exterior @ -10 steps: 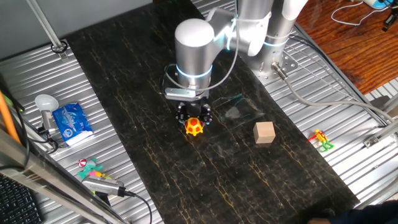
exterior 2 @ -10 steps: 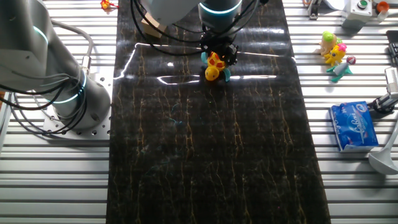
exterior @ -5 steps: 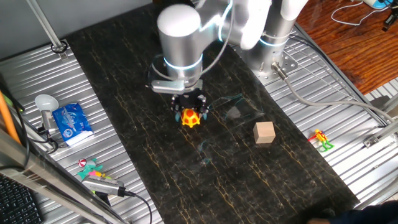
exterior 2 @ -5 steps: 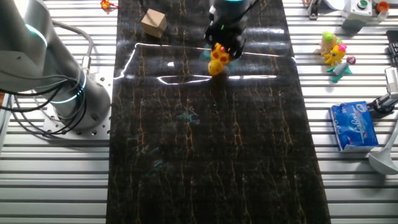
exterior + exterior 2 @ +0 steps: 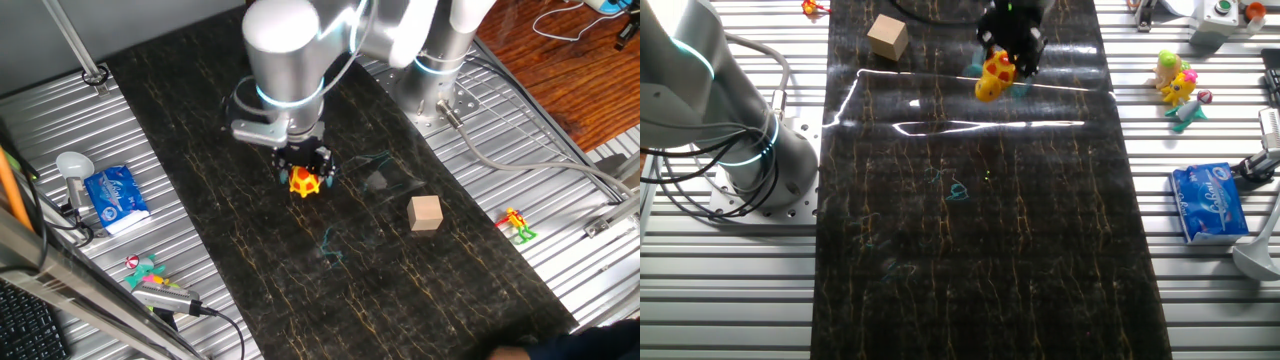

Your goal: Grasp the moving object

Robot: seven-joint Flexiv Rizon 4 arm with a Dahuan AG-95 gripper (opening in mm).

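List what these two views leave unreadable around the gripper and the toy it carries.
- Jaws on the yellow-and-orange toy: in one fixed view the wrist covers the gripper; contact unclear.
- The other fixed view: the top edge cuts off the gripper's upper part.
- Toy details: too small, blurred.

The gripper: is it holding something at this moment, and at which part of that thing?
The gripper is shut on the yellow-and-orange toy figure, gripping its spotted body; the head sticks out past the fingers. The exact contact spots are hidden.
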